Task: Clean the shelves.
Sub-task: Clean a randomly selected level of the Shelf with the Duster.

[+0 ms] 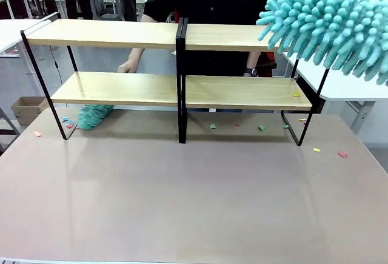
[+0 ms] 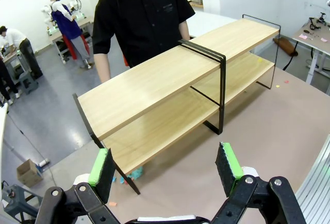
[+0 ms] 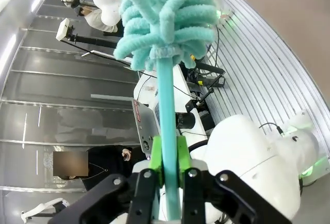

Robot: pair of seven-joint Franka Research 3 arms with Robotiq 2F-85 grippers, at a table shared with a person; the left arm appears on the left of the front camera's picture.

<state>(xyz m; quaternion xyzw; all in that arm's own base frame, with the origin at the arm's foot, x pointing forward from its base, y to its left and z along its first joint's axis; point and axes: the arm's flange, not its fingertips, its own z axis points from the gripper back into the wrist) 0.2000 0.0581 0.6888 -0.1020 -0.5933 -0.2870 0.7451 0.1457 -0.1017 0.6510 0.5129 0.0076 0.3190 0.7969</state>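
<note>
Front view: the shelves (image 1: 182, 36), a wide two-tier rack of pale boards on a thin black frame, stand across the far half of the beige bench (image 1: 194, 203). A person in black stands behind them, one hand (image 1: 128, 65) showing between the tiers. A fluffy teal duster (image 1: 330, 21) hangs large at the top right, above the right end of the upper board and apart from it. A second teal duster (image 1: 94, 115) lies under the lower board at the left; whether the person's hand holds it cannot be told. Coloured paper scraps (image 1: 262, 128) dot the bench under and beside the rack, and a yellow scrap (image 1: 296, 94) sits on the lower board's right end.

Left wrist view: the left claw (image 2: 164, 163) is released, its green pads spread wide with nothing between them, hovering over the bench near the rack's left end. Both boards of the shelves (image 2: 170, 74) run away diagonally, with the person behind.

Right wrist view: the right claw (image 3: 169, 154) is clenched on the duster's (image 3: 165, 18) thin teal handle, the head pointing up and away.

The sweep looks about to begin. The next move probably calls for lowering the head past the upper board to below the lower one, in front of the rack's right end, clear of the middle posts.
</note>
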